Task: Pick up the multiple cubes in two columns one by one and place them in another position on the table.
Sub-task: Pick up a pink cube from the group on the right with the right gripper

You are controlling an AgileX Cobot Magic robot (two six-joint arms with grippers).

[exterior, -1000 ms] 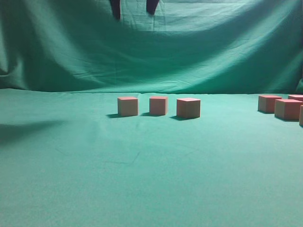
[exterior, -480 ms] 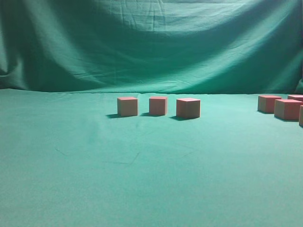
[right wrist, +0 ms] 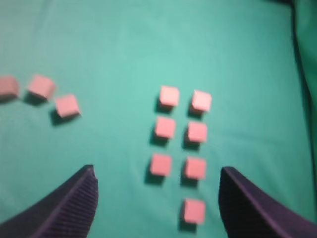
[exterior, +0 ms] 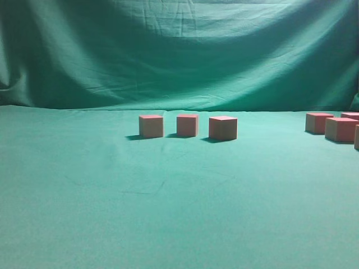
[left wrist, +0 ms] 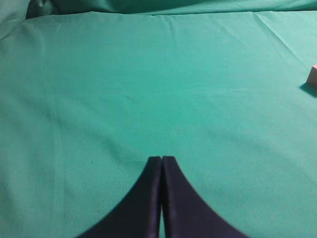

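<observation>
Right now I see three cubes standing in a loose row on the table in the exterior view, each apart from the next, in front of the draped backdrop cloth. More cubes sit at the far right edge of that view, partly cut off. No arm shows in the exterior picture.

From my right wrist camera I look down on seven cubes set out in two columns: three in the left column, four in the right. The row of three lies well apart to the left. My right gripper hangs above them with its ribbed fingers spread wide and nothing between them.

My left gripper has its fingertips pressed together, holding nothing, over bare green cloth. One cube peeks in at the right edge of that view.
</observation>
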